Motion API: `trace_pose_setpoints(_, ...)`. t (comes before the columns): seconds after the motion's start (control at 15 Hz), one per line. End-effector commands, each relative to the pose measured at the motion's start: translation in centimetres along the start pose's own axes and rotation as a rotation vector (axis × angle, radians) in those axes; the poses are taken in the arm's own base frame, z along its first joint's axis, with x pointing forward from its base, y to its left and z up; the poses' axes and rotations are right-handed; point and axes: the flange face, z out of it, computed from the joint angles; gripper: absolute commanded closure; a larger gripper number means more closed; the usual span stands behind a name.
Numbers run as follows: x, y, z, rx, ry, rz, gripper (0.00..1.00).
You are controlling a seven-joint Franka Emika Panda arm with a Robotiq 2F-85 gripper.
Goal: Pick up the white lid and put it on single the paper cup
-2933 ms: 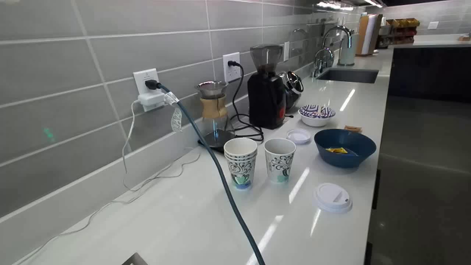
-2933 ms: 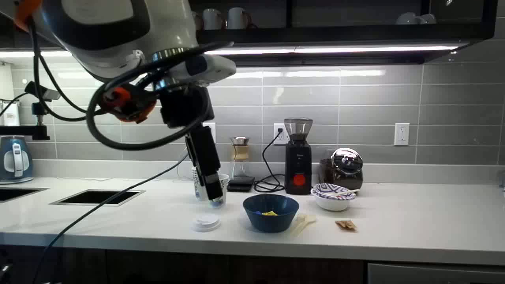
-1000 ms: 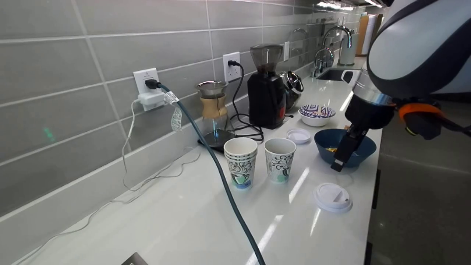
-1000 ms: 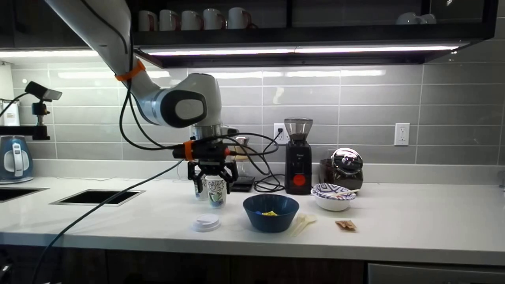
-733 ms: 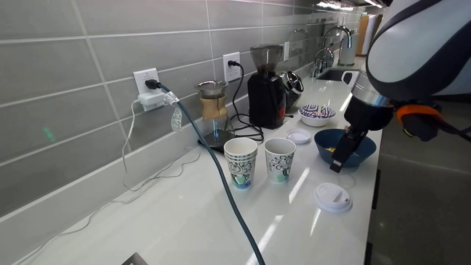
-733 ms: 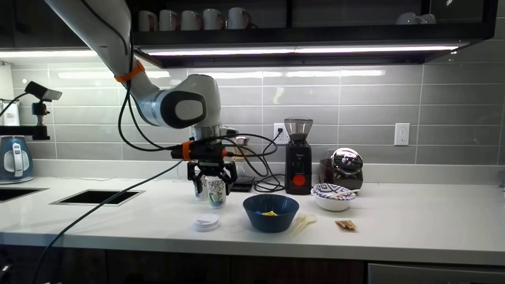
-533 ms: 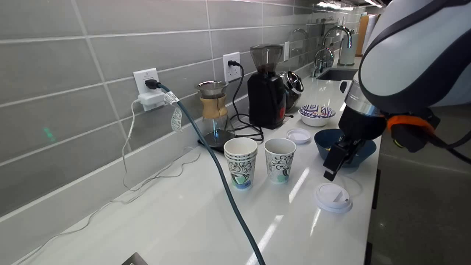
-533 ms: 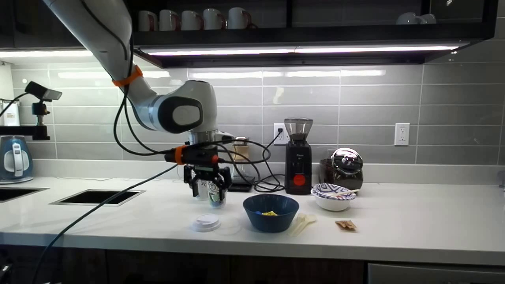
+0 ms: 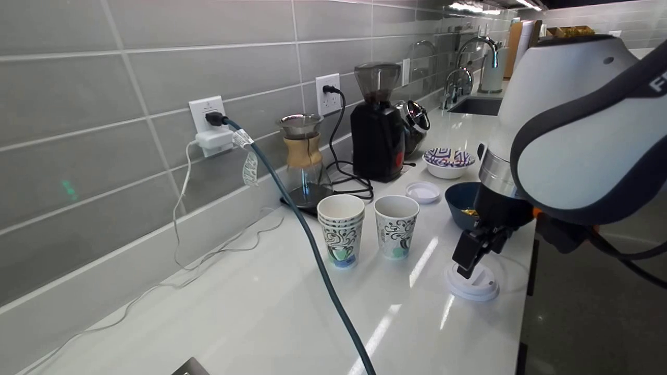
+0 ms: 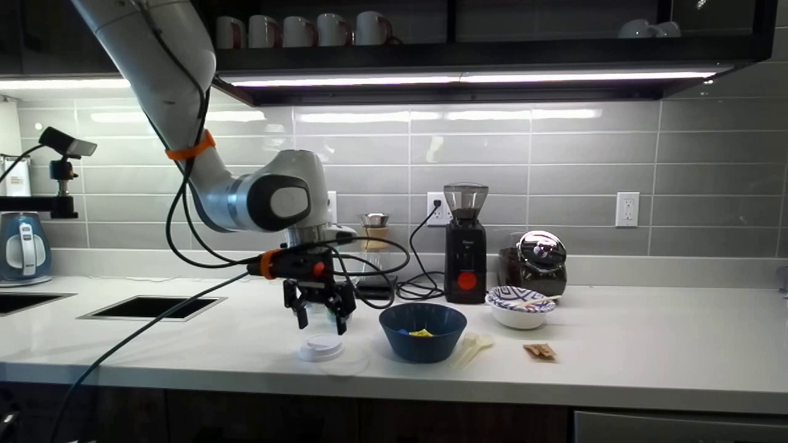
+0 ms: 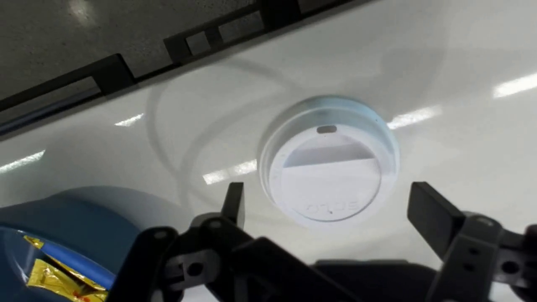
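Little clearance in the wrist view. If lowered off-centre, could jam black gripper [image 11: 326, 203], spread apart, onto round white plastic lid [image 11: 329, 182] on white table [image 11: 470, 153]. In an exterior view: if drifting, could nudge round blue bowl [image 9: 458, 208].

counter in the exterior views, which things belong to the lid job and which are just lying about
For the job:
white lid
single paper cup
hand, open by the lid

Just lying or standing about:
stacked paper cups
blue bowl
patterned bowl
coffee grinder
glass coffee maker
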Motion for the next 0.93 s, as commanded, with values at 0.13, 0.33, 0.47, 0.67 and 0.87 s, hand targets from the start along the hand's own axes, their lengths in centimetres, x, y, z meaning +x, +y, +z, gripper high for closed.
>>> trace_pose_setpoints(0.13,0.5,0.3,2.3,-0.025,-0.028,-0.019,0.00)
trace_pose_setpoints(0.33,0.7,0.1,2.9,-0.017,-0.037,-0.025,0.00)
trace_pose_setpoints(0.47,0.9,0.0,2.9,-0.013,-0.041,-0.027,0.00)
trace_pose_setpoints(0.67,1.2,-0.2,2.4,-0.018,-0.033,-0.032,0.00)
trace_pose_setpoints(0.87,1.3,-0.4,2.0,-0.014,-0.029,-0.039,0.00)
